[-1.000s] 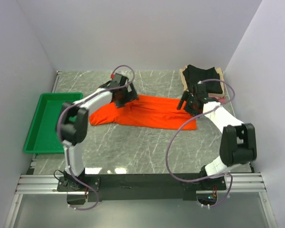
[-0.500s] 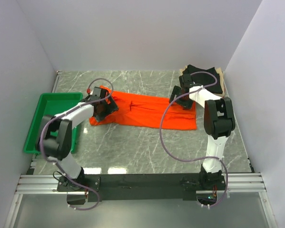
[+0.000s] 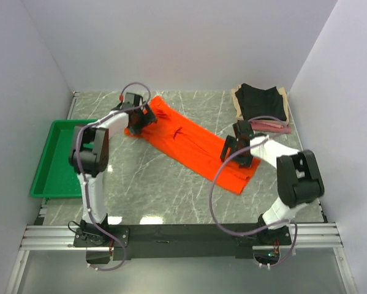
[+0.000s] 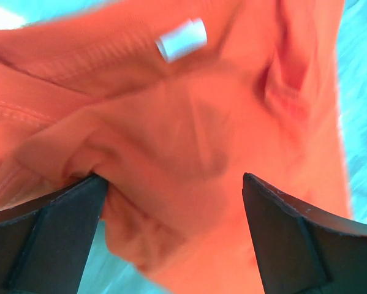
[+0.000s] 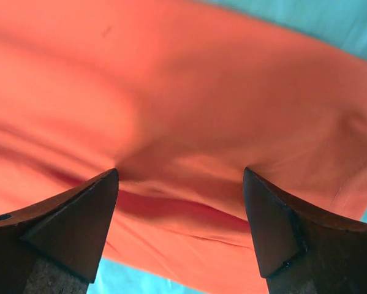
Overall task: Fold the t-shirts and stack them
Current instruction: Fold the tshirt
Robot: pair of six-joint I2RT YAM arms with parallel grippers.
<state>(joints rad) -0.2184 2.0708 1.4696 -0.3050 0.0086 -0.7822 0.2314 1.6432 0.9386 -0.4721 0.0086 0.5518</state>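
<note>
The bright orange t-shirt (image 3: 189, 144) lies flattened in a long diagonal strip from the far left to the near right of the table. My left gripper (image 3: 138, 117) is open and pressed down on its far-left collar end. In the left wrist view (image 4: 174, 202) bunched orange cloth (image 4: 189, 122) with a white label (image 4: 181, 39) lies between the spread fingers. My right gripper (image 3: 236, 153) is open over the near-right end. In the right wrist view (image 5: 180, 184) wrinkled orange cloth (image 5: 189, 92) fills the gap between the fingers.
A folded stack sits at the far right: a black shirt (image 3: 263, 98) on a beige one (image 3: 237, 97), with a pink one (image 3: 270, 125) at its near edge. A green tray (image 3: 64, 156) stands at the left edge. White walls close three sides.
The orange shirt turned from lying across the table to a diagonal. My left gripper moved to the far end; my right gripper moved nearer and down the right end.
</note>
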